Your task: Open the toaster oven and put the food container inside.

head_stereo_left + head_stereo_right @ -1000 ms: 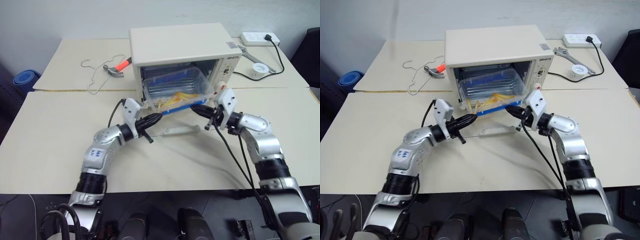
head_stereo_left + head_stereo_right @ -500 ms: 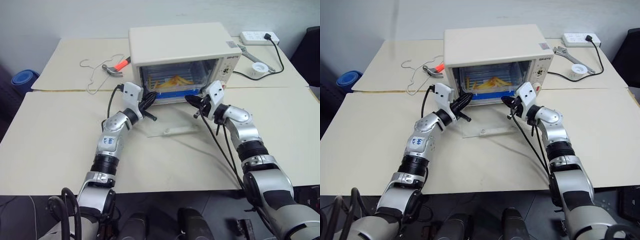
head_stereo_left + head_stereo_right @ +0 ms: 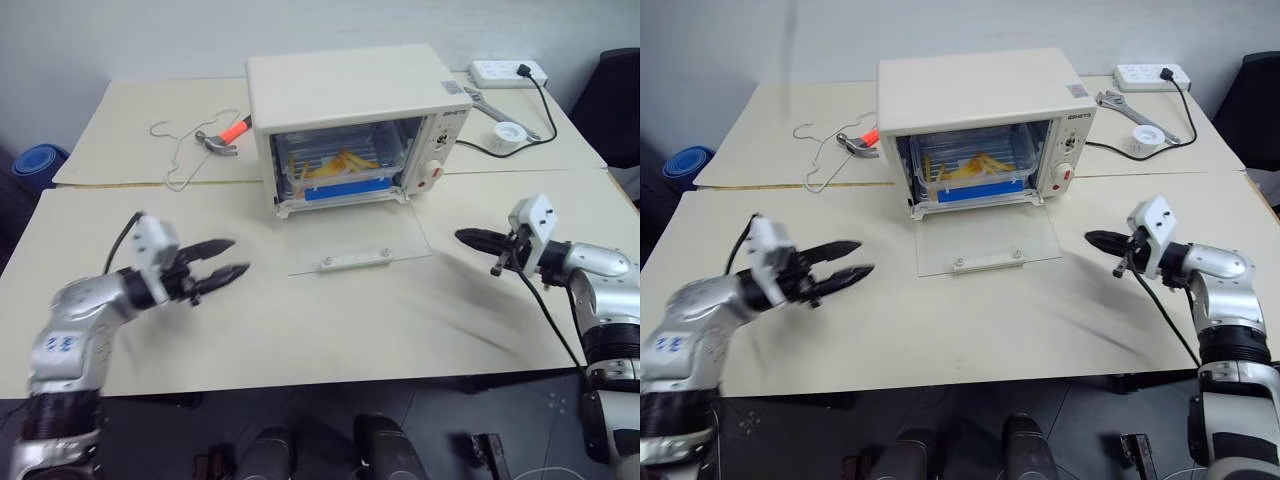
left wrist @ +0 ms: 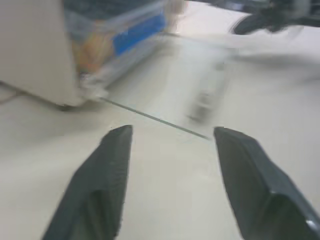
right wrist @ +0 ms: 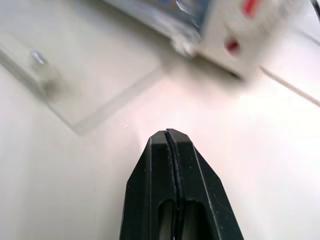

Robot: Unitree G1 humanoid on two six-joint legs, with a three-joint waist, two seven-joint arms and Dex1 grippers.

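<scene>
The left gripper (image 3: 222, 270) hangs empty over the bench (image 3: 330, 320), its two black fingers (image 4: 112, 172) spread well apart, out to the left of the toaster oven (image 3: 350, 110). The right gripper (image 3: 468, 238) is pressed shut on nothing, hovering to the oven's right, level with the front edge of the dropped door (image 3: 355, 240).

A second ago both grippers were up at the oven's mouth with the food container (image 3: 335, 170) between them, half out over the door. Now the container sits fully inside the oven on the rack, its blue clip facing out and yellow strips showing through the clear wall, and both arms have swung wide apart and clear of the oven. The left gripper has gone from closed to spread. I judge the placing done; only shutting the glass door, which lies flat on the bench, could remain.

Behind the oven to its left lie a hammer (image 3: 225, 137) and a wire hanger (image 3: 180, 155); to its right a wrench (image 3: 480, 100), a tape roll (image 3: 506, 131) and a power strip (image 3: 510, 70). A blue object (image 3: 25, 165) rests on the floor far left.
</scene>
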